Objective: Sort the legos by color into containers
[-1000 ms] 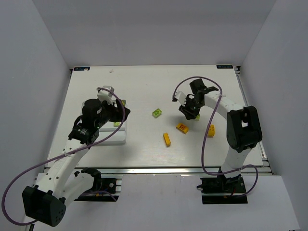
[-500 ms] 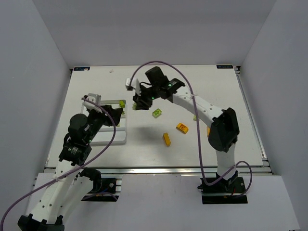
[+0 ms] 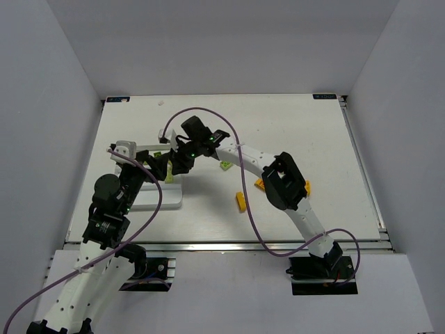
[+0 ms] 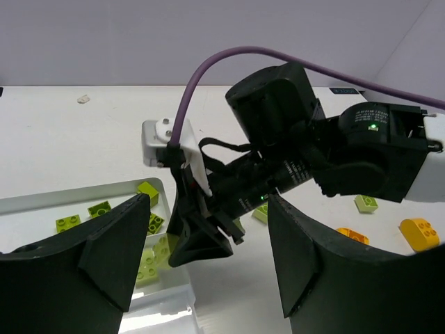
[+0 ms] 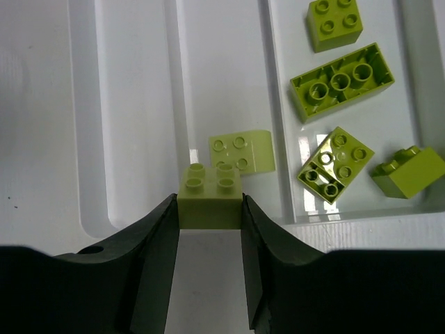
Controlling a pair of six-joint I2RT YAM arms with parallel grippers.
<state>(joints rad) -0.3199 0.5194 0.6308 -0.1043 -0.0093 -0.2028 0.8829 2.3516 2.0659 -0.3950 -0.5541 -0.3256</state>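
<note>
The right gripper (image 5: 208, 209) is clenched on a square lime brick (image 5: 210, 186), studs up, pinched by its side faces between the two fingers (image 5: 156, 264). Directly beneath and ahead of the fingertips lies the white tray (image 5: 125, 104), with its compartments running lengthwise away from the gripper.

The held brick hangs over the near end of the middle compartment, where one pale green piece (image 5: 240, 152) lies just ahead of it. One divider over, to the right in the wrist view, sits the rest of the green lot. Among them is a long lime brick (image 5: 341, 82), its long axis roughly across the compartment.

The held brick is square and has no long axis to line up. The coming move turns, I judge, on one thing only — release here, or a short shift right across the divider. The tray's near rim runs just under the fingers, so letting go any further back risks the rim.

The left gripper (image 4: 206, 200) stands wide open and empty, facing the right one from close by, so room on that side is tight. Back toward the right arm's base the table (image 3: 292, 125) carries a loose lime brick (image 3: 224, 165) and an orange brick (image 3: 241, 201) — nearer this arm than the other.
</note>
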